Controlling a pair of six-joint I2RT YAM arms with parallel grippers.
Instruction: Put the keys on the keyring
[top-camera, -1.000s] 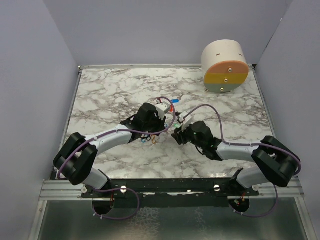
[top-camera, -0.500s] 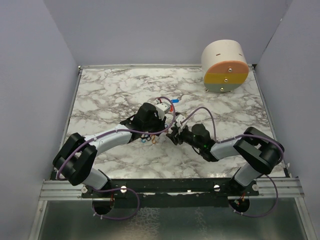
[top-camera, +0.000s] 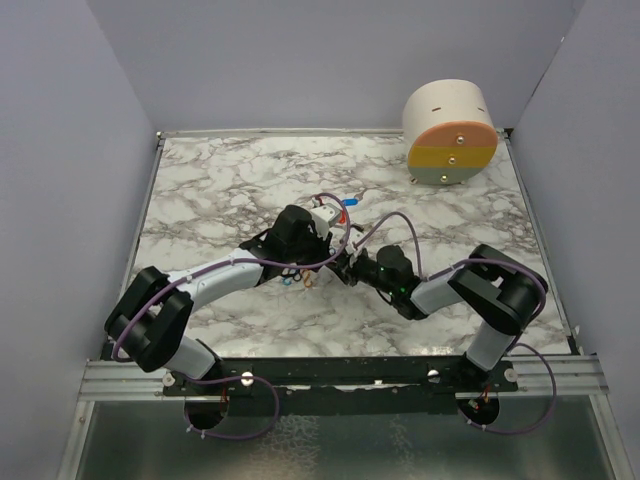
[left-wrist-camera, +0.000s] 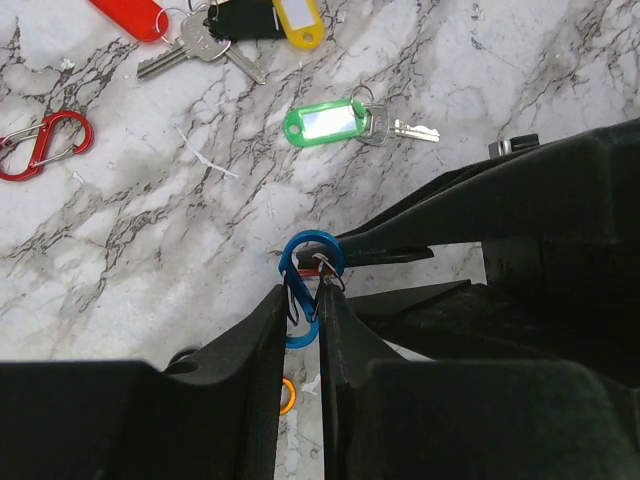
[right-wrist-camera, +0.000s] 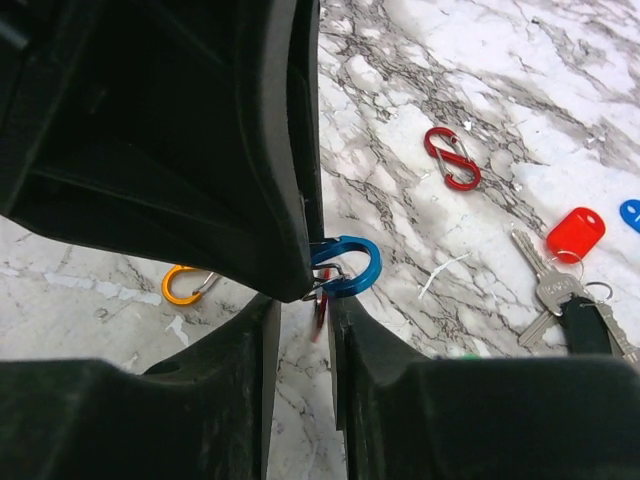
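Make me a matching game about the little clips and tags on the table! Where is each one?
Things:
1. blue clip
2. red clip
3. green tag
4. orange clip

Places:
A. joined by a ring to a silver key
B. pinched between the fingers of the left hand
C. lying alone on the marble, nothing touching it
D. on the marble, half hidden behind the left hand

Pairs: 1-B, 2-C, 3-A, 4-D

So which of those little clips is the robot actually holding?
The blue clip, pinched between the left jaws; the red one and orange one lie loose.
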